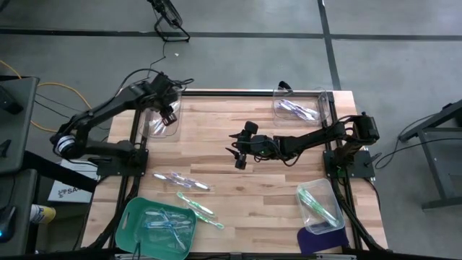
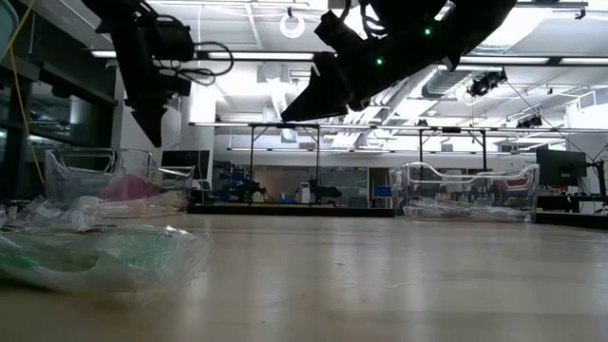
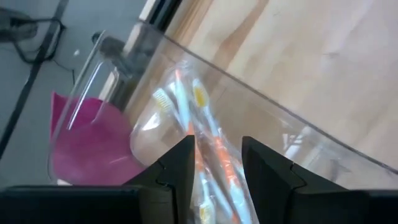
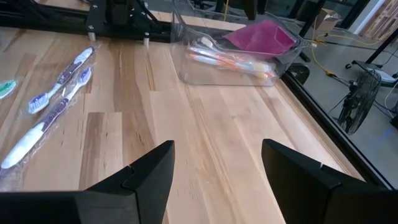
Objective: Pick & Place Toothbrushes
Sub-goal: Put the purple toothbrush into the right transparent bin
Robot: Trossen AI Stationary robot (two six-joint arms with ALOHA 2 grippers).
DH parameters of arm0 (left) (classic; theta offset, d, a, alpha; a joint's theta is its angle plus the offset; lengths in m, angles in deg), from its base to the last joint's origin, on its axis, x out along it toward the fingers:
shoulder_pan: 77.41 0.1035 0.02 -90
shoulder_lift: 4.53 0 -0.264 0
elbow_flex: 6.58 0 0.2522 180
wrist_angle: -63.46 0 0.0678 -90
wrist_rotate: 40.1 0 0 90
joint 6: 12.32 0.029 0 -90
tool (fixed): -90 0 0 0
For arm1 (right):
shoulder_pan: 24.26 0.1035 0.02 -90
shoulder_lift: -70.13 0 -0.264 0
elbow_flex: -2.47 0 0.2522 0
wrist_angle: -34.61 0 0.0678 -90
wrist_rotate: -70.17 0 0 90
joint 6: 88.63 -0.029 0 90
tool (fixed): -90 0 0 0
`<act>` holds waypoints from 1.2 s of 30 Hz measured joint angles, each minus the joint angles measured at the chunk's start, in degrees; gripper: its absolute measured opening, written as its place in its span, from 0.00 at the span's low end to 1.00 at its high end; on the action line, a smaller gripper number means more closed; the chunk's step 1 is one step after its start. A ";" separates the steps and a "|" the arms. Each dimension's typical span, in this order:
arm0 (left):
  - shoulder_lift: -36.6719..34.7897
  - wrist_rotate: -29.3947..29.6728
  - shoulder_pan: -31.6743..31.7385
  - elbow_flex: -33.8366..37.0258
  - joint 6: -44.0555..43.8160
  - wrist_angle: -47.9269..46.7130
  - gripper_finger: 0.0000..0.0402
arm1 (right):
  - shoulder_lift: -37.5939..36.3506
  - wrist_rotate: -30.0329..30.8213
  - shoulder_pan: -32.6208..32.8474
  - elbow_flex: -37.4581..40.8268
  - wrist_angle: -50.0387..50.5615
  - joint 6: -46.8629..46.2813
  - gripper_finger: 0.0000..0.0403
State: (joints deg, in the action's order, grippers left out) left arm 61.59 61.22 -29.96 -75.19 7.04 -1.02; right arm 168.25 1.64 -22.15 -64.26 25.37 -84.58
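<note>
Left gripper [image 1: 170, 113] hangs over the clear plastic bin [image 1: 160, 124] at the table's far left corner, its dark fingers [image 3: 180, 163] spread apart and holding nothing. The wrapped orange-and-white toothbrushes [image 3: 208, 146] lie in that bin directly under the gap between the jaws, not touching them. Their long axis runs along the line of sight between the fingers, bristle heads pointing away from the gripper. A pink sheet [image 3: 87, 146] sits inside the bin's outer end.

Right gripper [image 1: 239, 156] hovers over bare wooden table [image 1: 281, 191] near the centre, jaws released and wide, nothing between them. In its wrist view two wrapped purple-and-white toothbrushes [image 4: 53, 106] lie flat on the wood, well off to one side of the jaws, side by side, long axes parallel.

High view: green-handled toothbrushes [image 1: 201, 209] lie loose on the near-left table, slanted, beside a teal tray [image 1: 131, 217] holding more wrapped brushes. A clear bin [image 1: 321, 206] near right holds green ones; another clear bin [image 1: 302, 108] at the far right holds purple ones.
</note>
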 joint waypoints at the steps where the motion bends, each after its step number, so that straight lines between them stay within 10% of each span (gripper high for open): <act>1: -0.96 -0.30 -0.52 0.00 0.04 -0.34 0.32 | 0.00 0.00 0.04 0.00 -0.01 0.00 0.58; 23: -9.30 -0.34 -37.88 0.17 2.88 -8.10 0.32 | -0.53 -0.43 2.16 0.00 5.39 -1.01 0.58; 36: -9.20 1.48 -48.18 3.68 2.85 -3.17 0.32 | -8.15 -0.59 5.31 0.00 22.81 -9.22 0.58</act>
State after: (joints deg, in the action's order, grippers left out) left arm 52.39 62.70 -78.14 -71.52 9.89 -4.19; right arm 160.10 1.05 -16.83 -64.26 48.18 -93.80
